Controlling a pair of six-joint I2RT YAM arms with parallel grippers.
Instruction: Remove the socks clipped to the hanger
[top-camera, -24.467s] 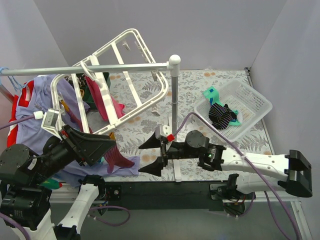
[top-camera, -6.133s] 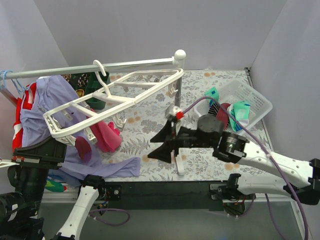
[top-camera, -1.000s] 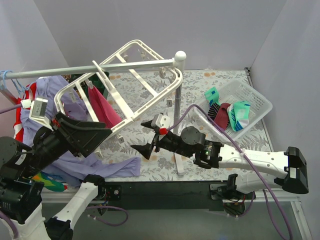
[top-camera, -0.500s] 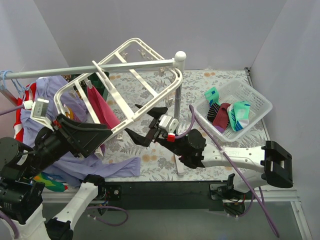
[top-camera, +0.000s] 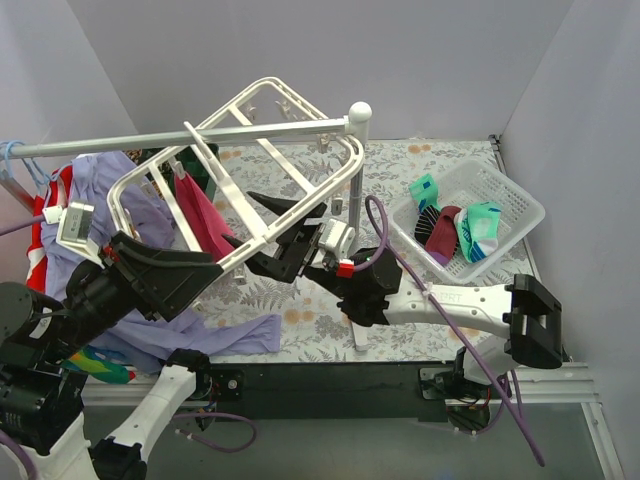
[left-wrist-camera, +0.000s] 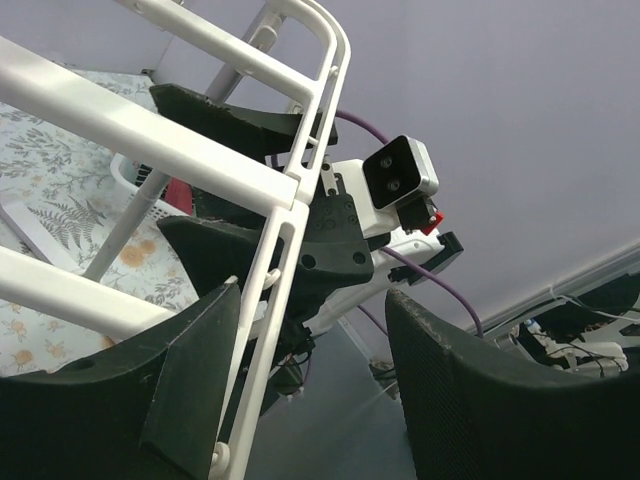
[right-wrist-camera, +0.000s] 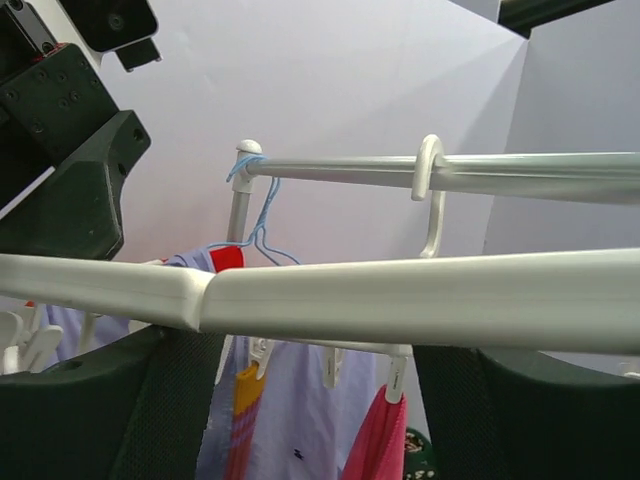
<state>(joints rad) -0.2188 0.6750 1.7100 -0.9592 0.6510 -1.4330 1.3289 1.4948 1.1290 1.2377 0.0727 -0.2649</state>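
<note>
The hanger (right-wrist-camera: 400, 290) is hung tilted from the rail (top-camera: 100, 143) above the bench (top-camera: 420, 165). Its frame is straddled by the left gripper (top-camera: 200, 278) and runs across the fingers of the right gripper (top-camera: 255, 230), both spread wide. A pink sock (top-camera: 200, 212) is clipped to it.

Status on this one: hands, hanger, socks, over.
Left hand open, right hand open, only the left straddling a hanger bar. Pink sock hangs clipped. Pole beside right hand.

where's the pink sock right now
Top view, left of centre: the pink sock hangs clipped under the hanger, on its left half, beside the lavender shirt.
</note>
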